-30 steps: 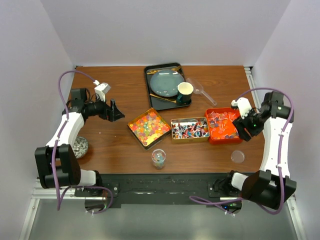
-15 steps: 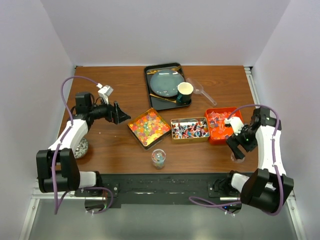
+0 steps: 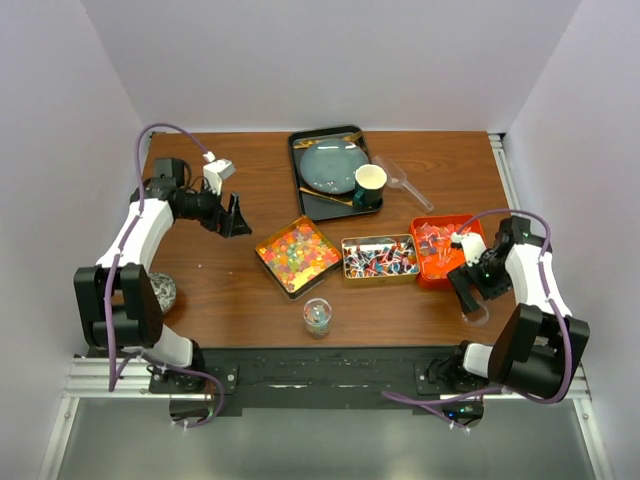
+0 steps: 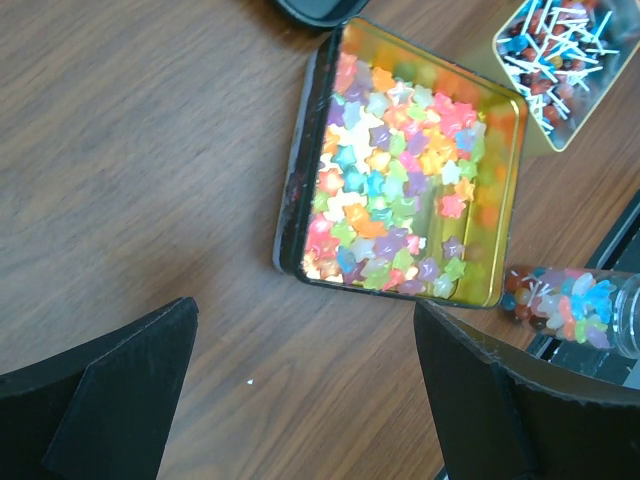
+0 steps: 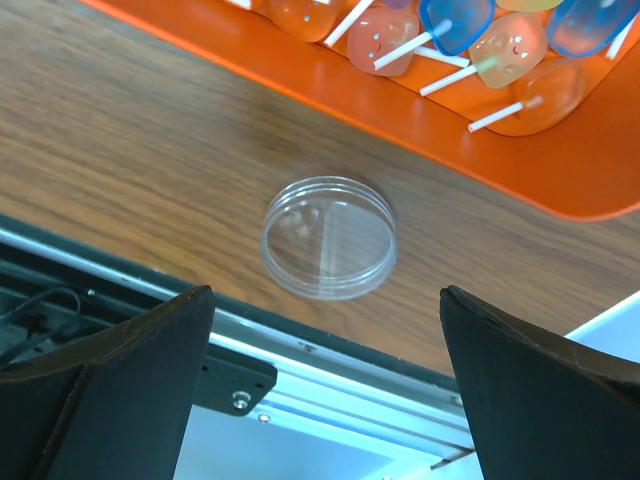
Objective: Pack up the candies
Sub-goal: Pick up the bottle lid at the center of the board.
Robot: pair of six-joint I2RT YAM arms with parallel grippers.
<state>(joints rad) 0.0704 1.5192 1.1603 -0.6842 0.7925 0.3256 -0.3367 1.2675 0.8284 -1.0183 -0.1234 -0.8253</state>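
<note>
The surface [image 3: 200,290] holds a black tray [image 3: 294,175] at its far edge. Across its middle sit an orange tray [image 5: 480,130] toward the right edge, a square tin [image 4: 300,180] at the centre and a small tin [image 3: 380,240] between the two. The left jaws hang wide apart and empty over bare wood toward the left edge, facing the square tin. The right jaws are spread, gripping nothing, over the near right corner, with a clear lid [image 5: 328,238] lying flat below them. A jar [image 3: 318,316] stands at the near edge, partly filled. The candies [image 4: 395,200] lie loose in both tins and the jar. They look tiny, light, hard and probably slippery, so poor to pinch singly. Scooping or tipping should serve better, with the smooth jar held round its middle.
</note>
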